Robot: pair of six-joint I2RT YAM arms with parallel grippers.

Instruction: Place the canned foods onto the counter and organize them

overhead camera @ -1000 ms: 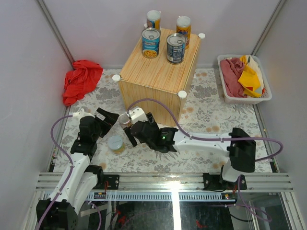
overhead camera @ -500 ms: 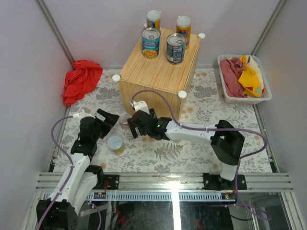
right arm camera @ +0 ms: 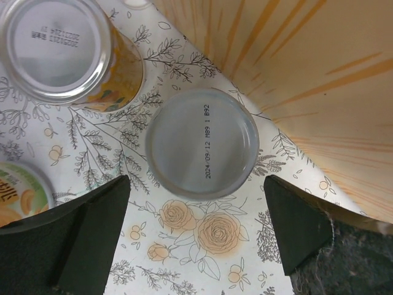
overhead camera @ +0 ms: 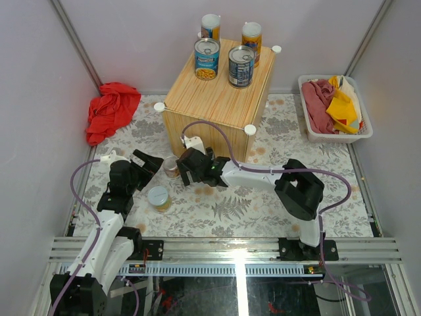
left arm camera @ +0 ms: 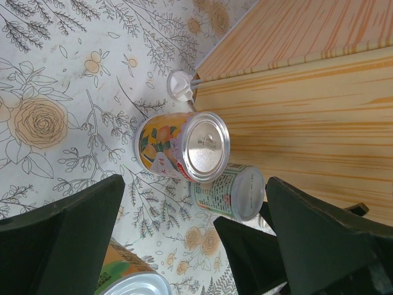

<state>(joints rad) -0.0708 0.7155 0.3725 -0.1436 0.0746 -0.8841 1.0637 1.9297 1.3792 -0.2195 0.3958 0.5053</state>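
Right gripper (overhead camera: 187, 168): low over the floral mat (overhead camera: 263, 197), at the near face of the counter (overhead camera: 217, 99).
Short can (overhead camera: 171, 166): just left of it, partly hidden.
Second short can (overhead camera: 158, 197): further left and nearer, beside the left gripper (overhead camera: 146, 162).
Beyond, on the counter: two wide cans (overhead camera: 206, 58), two tall cans (overhead camera: 210, 26).
Far right: cloth-filled basket (overhead camera: 339, 137).
Far left: red cloth (overhead camera: 110, 108).

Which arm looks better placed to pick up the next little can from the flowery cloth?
Probably right. The right gripper, open, slants down towards a short can beside the counter, with the lid centred between its fingers. The left gripper, also open, sits farther back from it.
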